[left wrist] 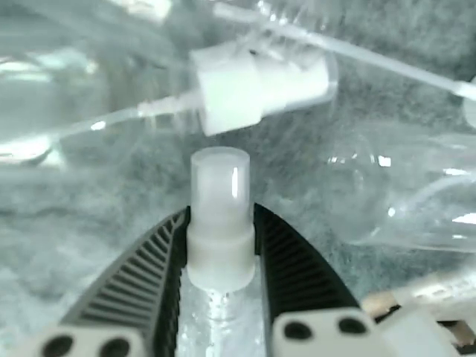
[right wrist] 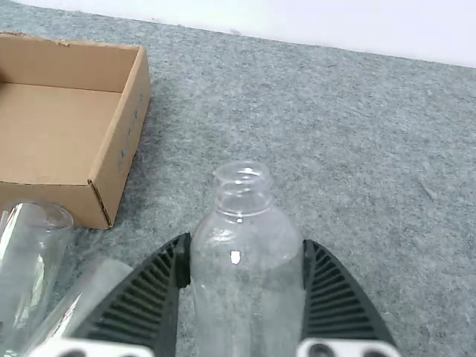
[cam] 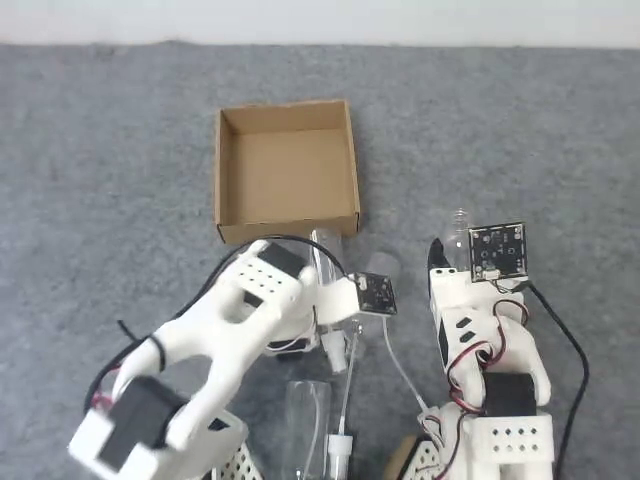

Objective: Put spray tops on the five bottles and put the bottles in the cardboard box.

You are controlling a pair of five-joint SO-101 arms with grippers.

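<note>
Bottles point(cam: 306, 408) lie in a heap by the left arm in the high view; the cardboard box point(cam: 287, 170) is empty. In the left wrist view, the left gripper point(left wrist: 220, 227) clamps a spray top point(left wrist: 219, 178). In the right wrist view, the right gripper point(right wrist: 242, 260) grasps an open bottle point(right wrist: 239, 219). The top should probably meet the neck straight.

cardboard box point(cam: 287, 165) far centre of counter point(cam: 100, 150), loose bottles point(cam: 305, 415) lying just before it, spray top point(left wrist: 219, 223) in left tool point(left wrist: 219, 214), bottle point(right wrist: 242, 223) in right tool point(right wrist: 245, 249), right of box
</note>
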